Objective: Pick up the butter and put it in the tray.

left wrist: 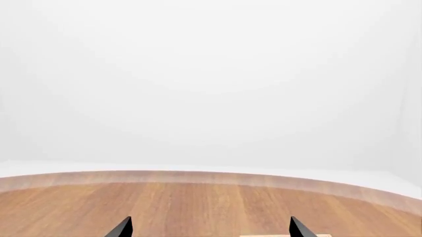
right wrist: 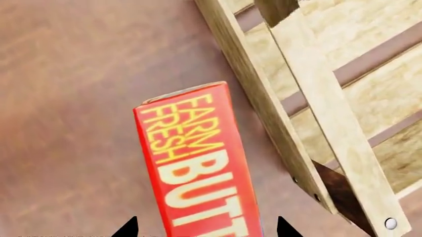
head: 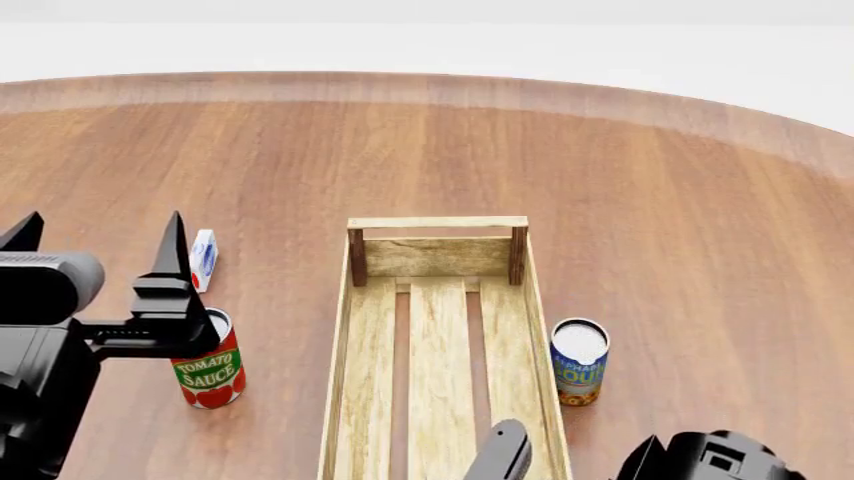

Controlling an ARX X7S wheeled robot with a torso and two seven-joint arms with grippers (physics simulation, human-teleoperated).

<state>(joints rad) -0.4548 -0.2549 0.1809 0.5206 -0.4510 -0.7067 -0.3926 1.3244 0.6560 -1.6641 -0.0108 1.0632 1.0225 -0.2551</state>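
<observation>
directly below the right claw point(right wrist: 205, 228), whose two dark fingertips are seen spread wide to either side with nothing held, the butter point(right wrist: 197, 163) is found lying on the tabletop point(right wrist: 72, 98), its long axis running straight away from the claw between the tips. just beside it, apart from its long edge, the tray point(right wrist: 264, 108) wall is seen. the left claw point(left wrist: 209, 228), also spread and empty, is judged much farther off.

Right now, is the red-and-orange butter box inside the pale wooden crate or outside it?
Outside. The red-and-orange butter box lies on the brown wooden table beside the pale wooden crate's side wall; the head view shows only bare slats inside.
</observation>
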